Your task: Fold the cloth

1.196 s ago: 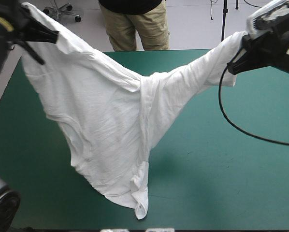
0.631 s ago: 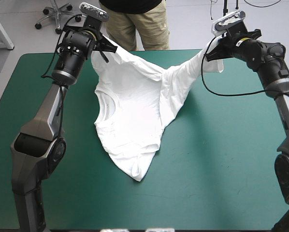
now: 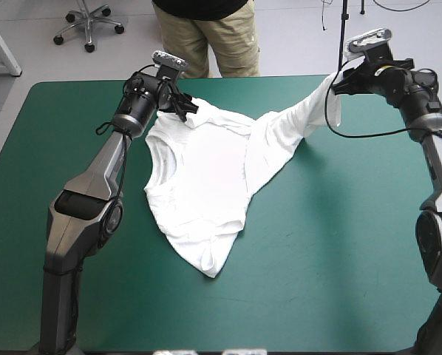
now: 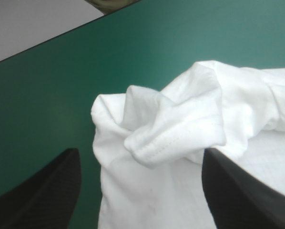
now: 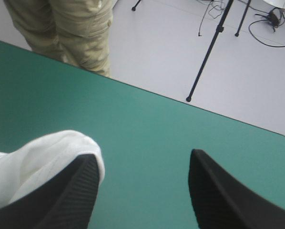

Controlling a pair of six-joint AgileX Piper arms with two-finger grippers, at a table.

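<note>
White T-shirt (image 3: 206,192) lies on the teal-green cover (image 3: 339,244). Taking the table's far edge as 12 o'clock, I note the following.

High view: the shirt's body is spread mostly flat, just to the 9 o'clock side of the table's centre, with some wrinkling. Its lowest tip points toward 6 o'clock. From the body, one stretch of cloth rises off the cover toward 1 o'clock and runs up to my right gripper (image 3: 338,87), which is raised near the far edge. My left gripper (image 3: 182,103) is well above the shirt's 11 o'clock corner, over the bunched cloth there.

Left wrist view: my left gripper (image 4: 140,151) has its jaws standing wide apart, clamping nothing. Both black fingers (image 4: 47,191) are clear of each other. The T-shirt (image 4: 180,129) lies on the cover between and ahead of them, at the gripper's 12 o'clock. It is gathered into a soft fold with a rolled, stitched hem uppermost.

Right wrist view: my right gripper (image 5: 143,154) also has its jaws parted, with bare cover showing through the gap. A rounded lump of the T-shirt (image 5: 42,157) is draped over the outer side of one finger (image 5: 66,200). No cloth is between the two fingers.
</note>
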